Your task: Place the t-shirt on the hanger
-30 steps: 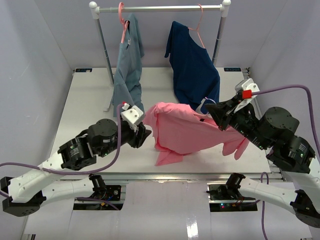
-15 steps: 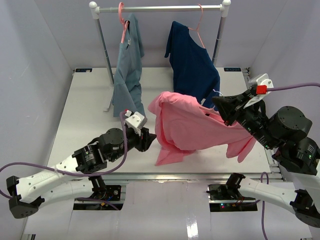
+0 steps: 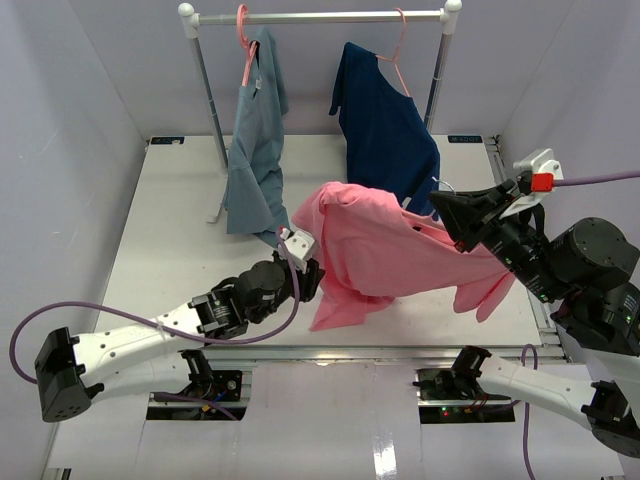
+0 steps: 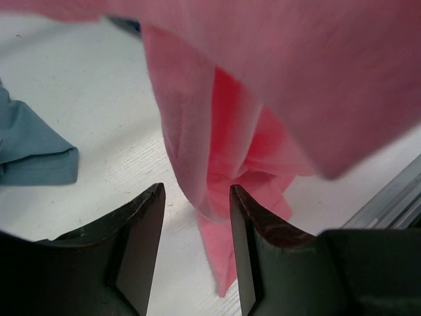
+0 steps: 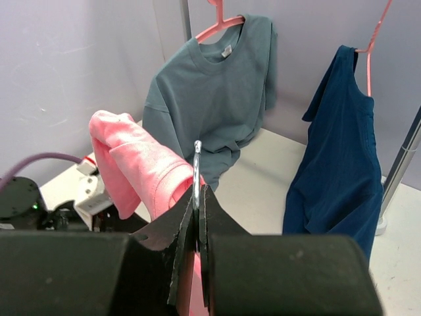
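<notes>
- T-shirt: salmon pink, hung up in mid-air over the middle of the table, bunched along its top edge, lowest corner reaching down to the surface near the front edge.
- Hanger: only the thin metal hook seen clearly, standing upright between the right fingers; the rest buried under pink cloth.
- Right gripper: raised high on a bent arm, pointing left toward the middle of the table, fingers clenched on the hook, carrying the garment's weight.
- Left gripper: arm stretched low and forward across the table, tips up against the shirt's left side; fingers parted, a hanging fold of pink cloth between them, with a gap visible on one side, not pinched.
- Rail at the back: grey-blue shirt on a pink hanger at the left, navy shirt on another at the right, both well apart from the grippers.
</notes>
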